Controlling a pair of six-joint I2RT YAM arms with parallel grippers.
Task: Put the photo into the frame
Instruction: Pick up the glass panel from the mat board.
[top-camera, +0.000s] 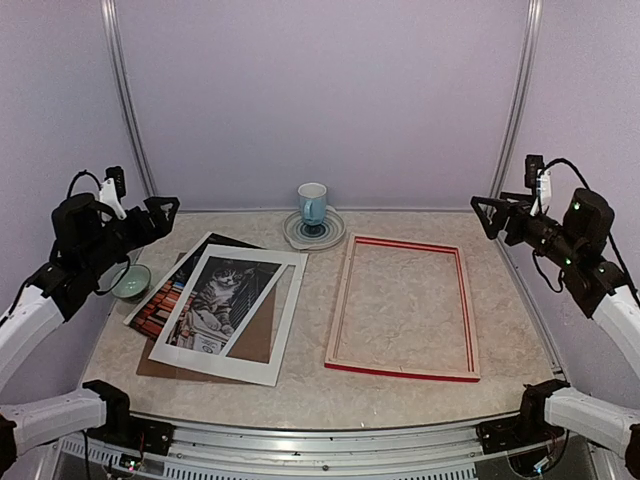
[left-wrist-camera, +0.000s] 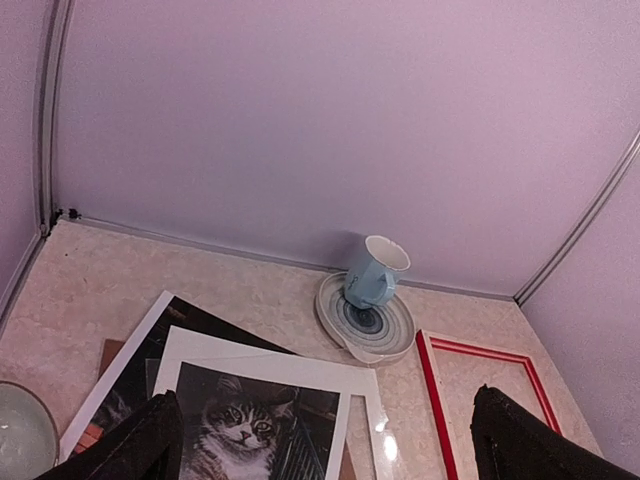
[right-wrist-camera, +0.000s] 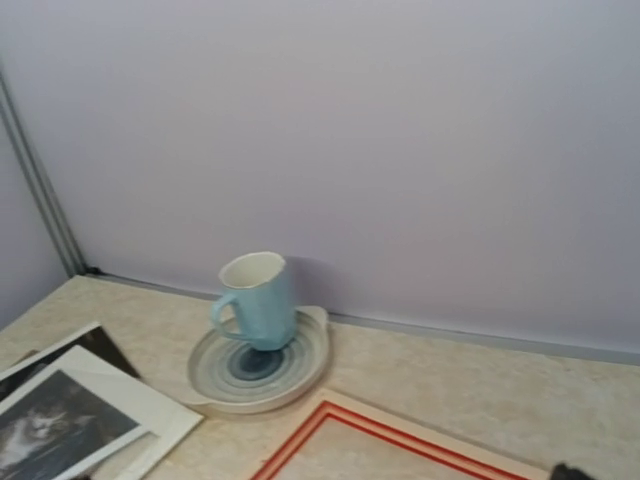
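Observation:
The photo, a print of a grey tabby cat and books, lies face up at the left of the table. A white mat board lies skewed on top of it and a brown backing board lies underneath. The frame lies flat at centre right with its pale wood side up, red edges showing and its opening empty. My left gripper is open and empty, raised above the table's left side. My right gripper is open and empty, raised at the right. The left wrist view shows the photo and the frame.
A light blue cup stands on a ringed grey plate at the back centre. A small pale green bowl sits at the left edge beside the photo. Purple walls enclose the table on three sides.

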